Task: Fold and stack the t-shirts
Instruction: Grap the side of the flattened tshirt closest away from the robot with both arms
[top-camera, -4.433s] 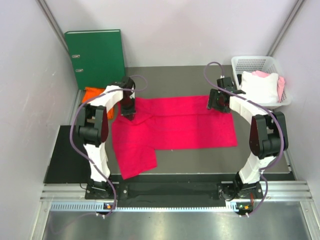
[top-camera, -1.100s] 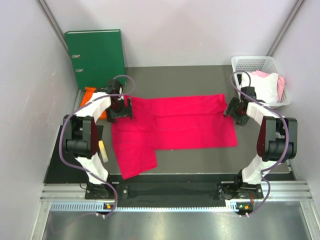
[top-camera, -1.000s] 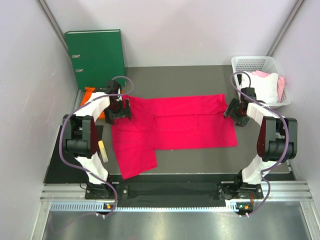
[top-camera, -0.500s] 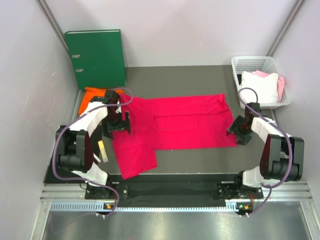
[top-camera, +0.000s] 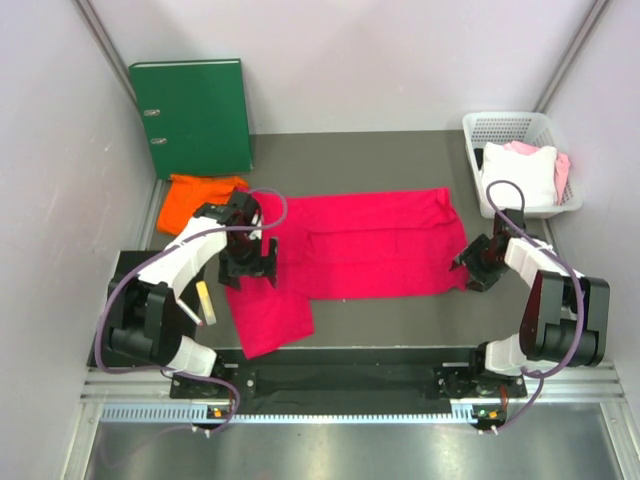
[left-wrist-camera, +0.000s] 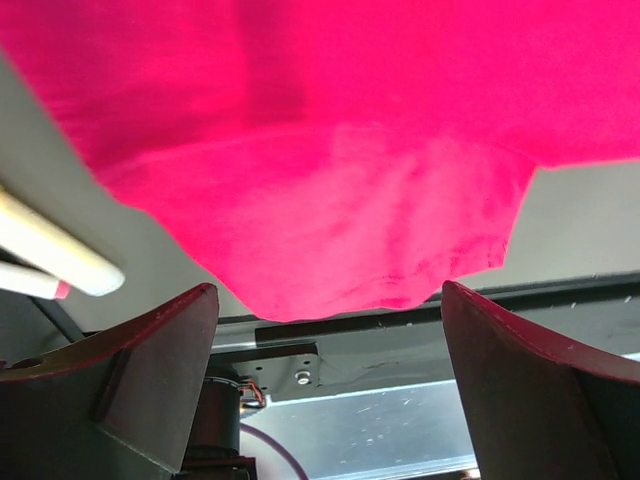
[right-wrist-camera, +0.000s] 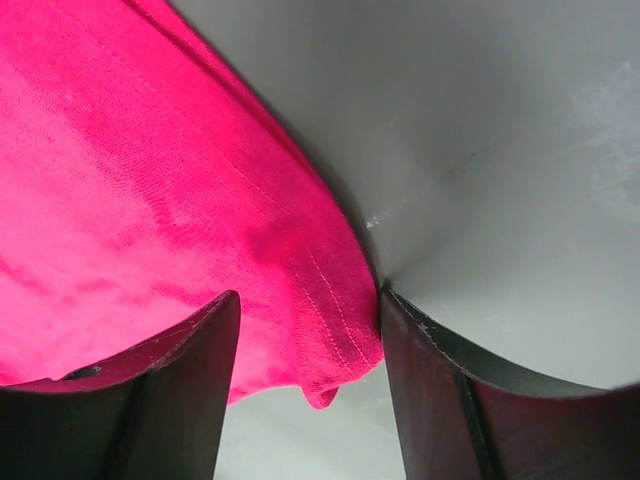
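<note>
careful: your right gripper (right-wrist-camera: 307, 300) sits half open around a corner of the pink shirt (top-camera: 370, 245), your left gripper (left-wrist-camera: 327, 290) wide open above it; shut too soon and cloth slips out.

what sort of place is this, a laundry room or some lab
Most likely a robotics lab test cell, not a home: the left arm and right arm are bolted to a metal rail, plain white panels wall in the table, and a crimson t-shirt and laundry basket look like staged props.
</note>
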